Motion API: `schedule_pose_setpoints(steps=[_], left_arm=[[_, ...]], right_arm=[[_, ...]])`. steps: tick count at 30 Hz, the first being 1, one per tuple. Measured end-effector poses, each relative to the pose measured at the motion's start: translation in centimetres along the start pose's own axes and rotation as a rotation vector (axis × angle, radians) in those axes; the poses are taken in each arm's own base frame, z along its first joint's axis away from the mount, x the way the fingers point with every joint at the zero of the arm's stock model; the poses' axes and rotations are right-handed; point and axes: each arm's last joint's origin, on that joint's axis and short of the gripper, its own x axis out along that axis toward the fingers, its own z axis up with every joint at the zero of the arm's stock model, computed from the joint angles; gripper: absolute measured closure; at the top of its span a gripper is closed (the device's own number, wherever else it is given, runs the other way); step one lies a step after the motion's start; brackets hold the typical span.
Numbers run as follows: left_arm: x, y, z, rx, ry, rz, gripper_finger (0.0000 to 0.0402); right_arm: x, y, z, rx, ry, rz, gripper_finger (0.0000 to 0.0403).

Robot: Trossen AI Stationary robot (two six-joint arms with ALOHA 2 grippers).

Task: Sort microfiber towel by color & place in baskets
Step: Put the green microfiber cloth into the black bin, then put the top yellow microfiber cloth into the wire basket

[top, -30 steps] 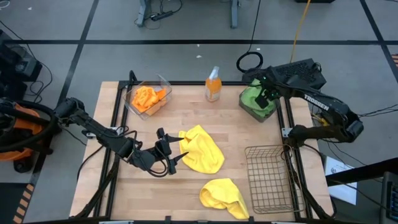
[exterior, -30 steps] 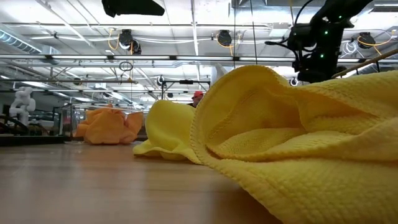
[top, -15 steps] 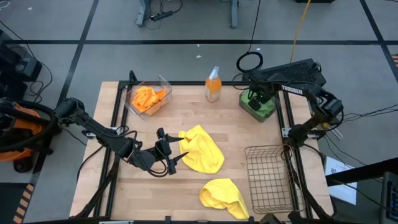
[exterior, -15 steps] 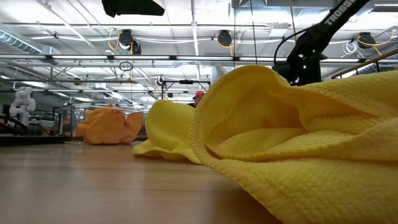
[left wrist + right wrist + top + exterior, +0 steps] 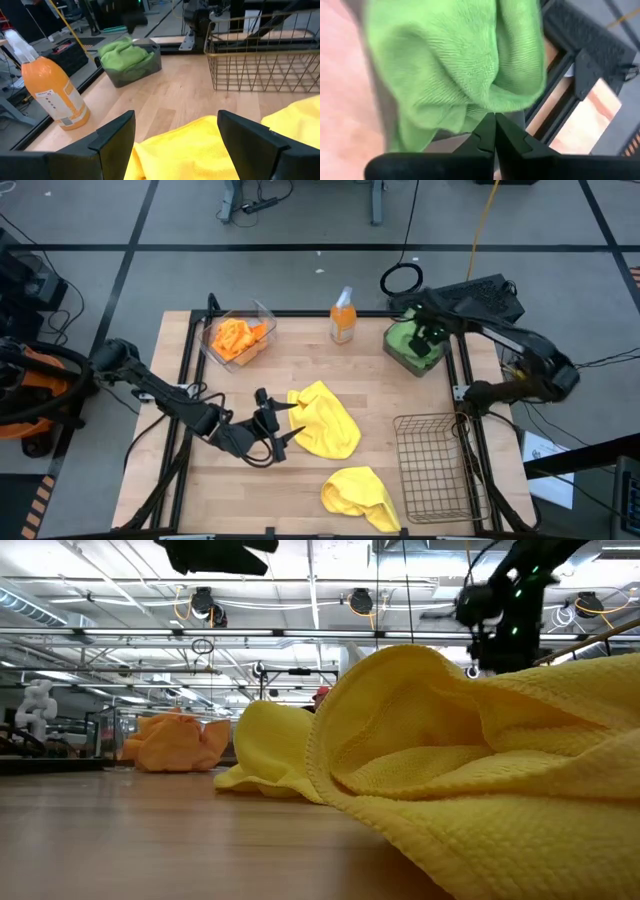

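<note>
Two yellow microfiber towels lie crumpled on the table, one mid-table [image 5: 325, 420] and one near the front edge [image 5: 358, 495]. Orange towels [image 5: 237, 337] fill the clear basket [image 5: 262, 310] at the far left. Green towels [image 5: 408, 340] fill the dark basket [image 5: 400, 362] at the far right. The wire mesh basket [image 5: 432, 465] stands at the near right. My left gripper [image 5: 283, 430] is open well above the table, near the mid-table yellow towel's left edge [image 5: 200, 145] as seen from above. My right gripper [image 5: 492, 117] is shut above the green towels, pointing steeply down. My right gripper's shut fingertips [image 5: 487, 131] come from above over the green towel's bunched top [image 5: 470, 65] in the dark basket. Whether they touch the cloth I cannot tell.
An orange spray bottle [image 5: 343, 317] with a white top stands at the far edge between the clear and dark baskets. Bare wood lies between the yellow towels and the far baskets. The table's black frame rails run along both sides.
My right gripper has dipped down and toward the table's left over the dark basket, then come back up to about where it was, staying shut. The green towels remain in the basket.
</note>
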Motion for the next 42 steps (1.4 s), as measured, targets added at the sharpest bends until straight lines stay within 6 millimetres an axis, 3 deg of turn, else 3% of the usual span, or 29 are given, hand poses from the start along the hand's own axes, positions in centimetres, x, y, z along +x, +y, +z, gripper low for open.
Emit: schedule_pose_setpoints(steps=[6,12,19,24,28,42], left_arm=[[1.6,-0.2,-1.2,0.002,0.048,0.017,0.0114],[3.5,-0.3,-2.8,-0.039,0.101,0.066,0.0108],[5.3,-1.7,-5.8,0.111,0.187,0.078,0.0083],[6.8,-2.0,-7.8,0.109,0.241,0.100,0.0081],[7.8,-1.6,-9.1,0.129,0.284,0.126,0.0090],[10.7,-0.6,-12.3,0.138,0.450,0.016,0.0250]], right_arm=[[-5.0,1.0,-3.8,0.029,-0.220,0.114,0.0403],[-7.4,2.6,-8.1,0.027,-0.428,0.299,0.0403],[-5.5,5.2,-11.1,-0.008,-0.590,0.529,0.0403],[-3.7,7.7,-11.5,-0.048,-0.683,0.651,0.0403],[-3.3,9.1,-11.6,-0.077,-0.738,0.723,0.0403],[-4.8,14.3,-11.9,-0.231,-0.856,0.903,0.0403]])
